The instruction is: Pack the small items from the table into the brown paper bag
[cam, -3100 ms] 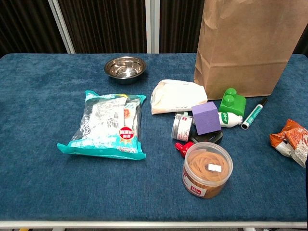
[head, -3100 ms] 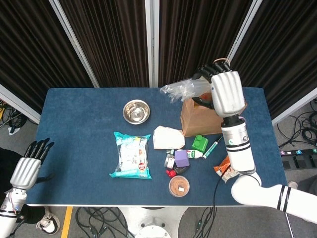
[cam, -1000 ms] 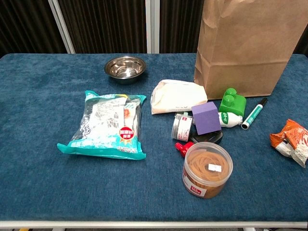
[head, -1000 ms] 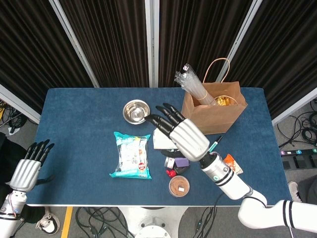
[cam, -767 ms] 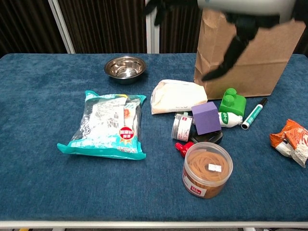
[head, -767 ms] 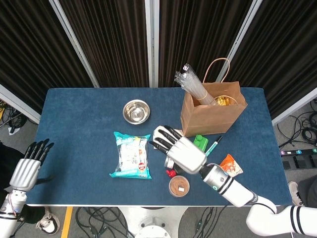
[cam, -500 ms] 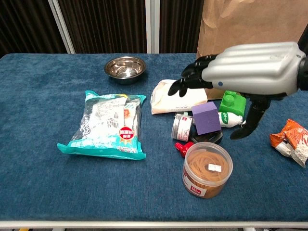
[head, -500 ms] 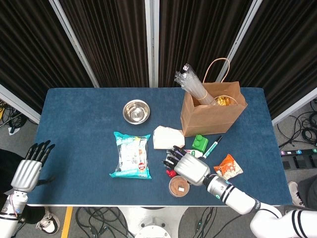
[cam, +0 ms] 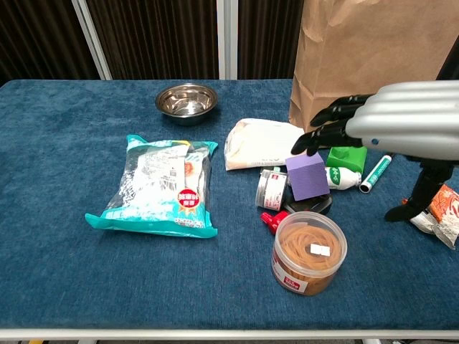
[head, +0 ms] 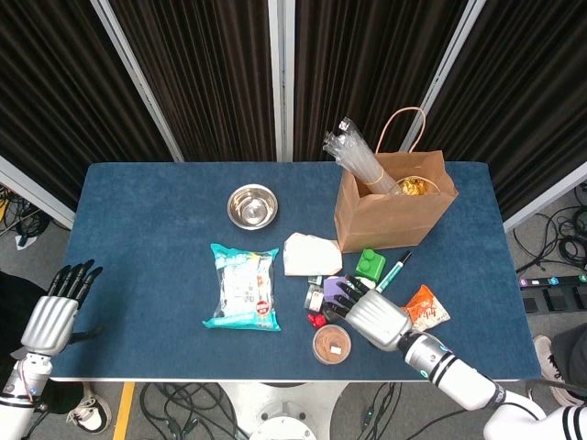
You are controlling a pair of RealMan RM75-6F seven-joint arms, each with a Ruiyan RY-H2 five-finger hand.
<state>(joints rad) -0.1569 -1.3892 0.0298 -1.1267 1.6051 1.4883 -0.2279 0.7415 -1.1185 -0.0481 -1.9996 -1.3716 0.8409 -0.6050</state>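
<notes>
The brown paper bag (head: 394, 203) (cam: 373, 64) stands open at the back right, with a clear plastic packet (head: 354, 158) sticking out of its top. In front of it lie a white pouch (head: 310, 254), a green block (head: 371, 264), a marker (head: 396, 271), a purple cube (cam: 310, 176), a small tin (cam: 270, 188), a little white bottle (cam: 343, 178), a tub of rubber bands (cam: 308, 251) and an orange wrapper (head: 426, 307). My right hand (head: 374, 313) (cam: 393, 127) hovers just above the cube and green block, fingers spread, holding nothing. My left hand (head: 53, 312) hangs open off the table's front left.
A steel bowl (head: 252, 205) sits at the back middle. A large teal snack packet (head: 243, 286) lies left of the cluster. A small red item (cam: 274, 219) and a black disc lie between the tin and the tub.
My right hand has dropped lower and drawn back toward the front, from over the paper bag to over the cube and green block. Nothing on the table moved.
</notes>
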